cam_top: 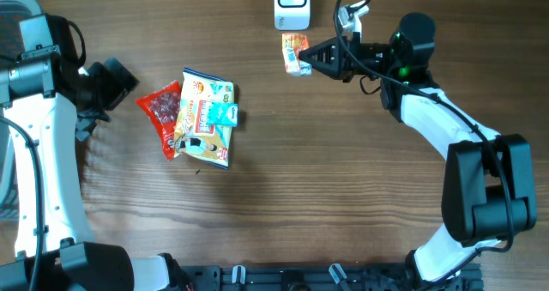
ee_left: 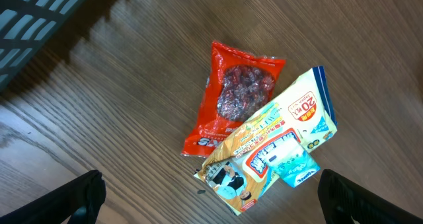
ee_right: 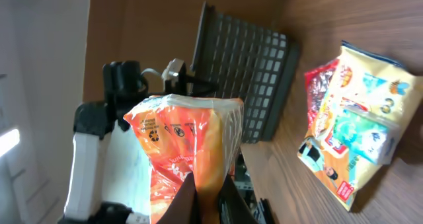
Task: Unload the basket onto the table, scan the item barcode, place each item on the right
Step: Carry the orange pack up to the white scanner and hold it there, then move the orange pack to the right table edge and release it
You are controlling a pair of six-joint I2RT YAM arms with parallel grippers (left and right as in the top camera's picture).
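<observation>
My right gripper (cam_top: 310,57) is shut on an orange snack packet (cam_top: 295,52), holding it in the air just below the white barcode scanner (cam_top: 292,6) at the table's far edge. In the right wrist view the packet (ee_right: 185,145) stands upright, pinched at its lower edge between the dark fingers (ee_right: 188,201). No barcode shows on the visible faces. My left gripper (ee_left: 210,184) is open and holds nothing. It hovers at the left of the table beside a pile of packets, its black fingers (ee_left: 82,197) spread wide.
The pile has a red packet (cam_top: 161,109), a yellow packet (cam_top: 206,118) and a small teal packet (cam_top: 225,113) lying on top. A grey-blue basket (ee_right: 248,72) stands on the table's left side, with the left arm (ee_right: 92,151) beside it.
</observation>
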